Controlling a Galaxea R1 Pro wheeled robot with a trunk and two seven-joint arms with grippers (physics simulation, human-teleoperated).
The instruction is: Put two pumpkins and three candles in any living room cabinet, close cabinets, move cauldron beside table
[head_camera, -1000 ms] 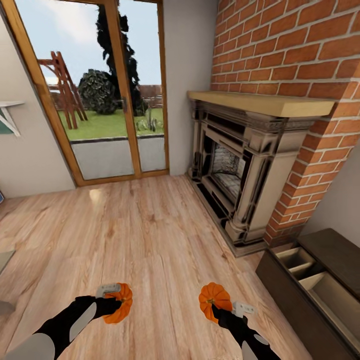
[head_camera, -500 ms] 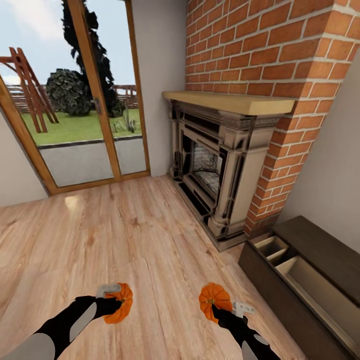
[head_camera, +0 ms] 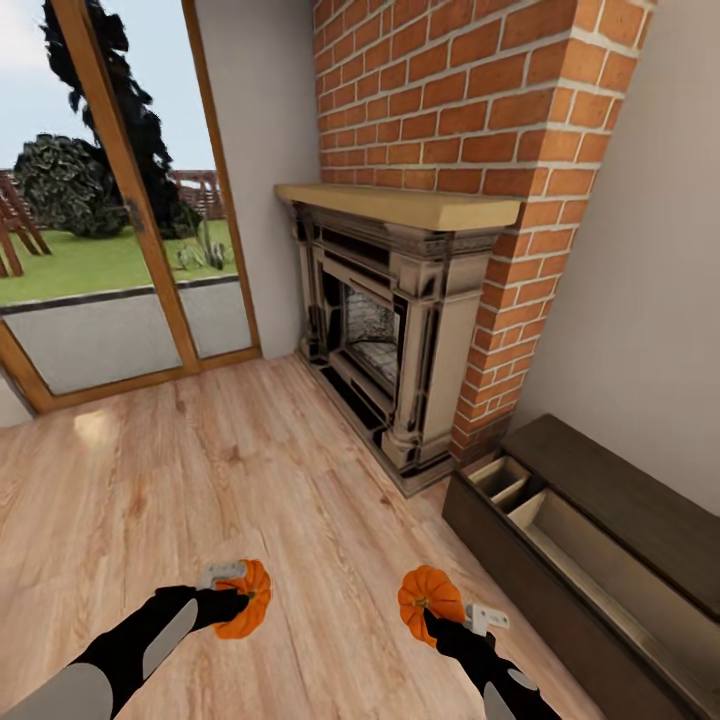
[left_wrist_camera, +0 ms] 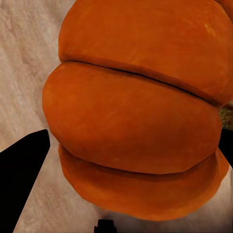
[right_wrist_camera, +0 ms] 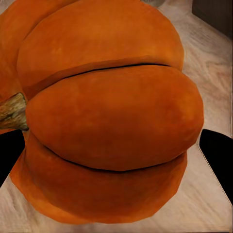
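cabinet (head_camera: 600, 520) cut off at frame edge

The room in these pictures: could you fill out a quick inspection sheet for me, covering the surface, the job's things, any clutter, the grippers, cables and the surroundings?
Surface: pale wooden floor, bare where it shows.
Job's things: two pumpkins, the left pumpkin and the right pumpkin, both carried above the floor. The cabinet stands at the right against the wall, its drawers pulled open with pale insides showing and nothing seen in them.
Clutter: nothing seen.
Grippers: left gripper jaws shut on the left pumpkin; right gripper jaws shut on the right pumpkin.
Cables: nothing seen.
Surroundings: brick chimney with a fireplace ahead, glass door to a garden at the left.
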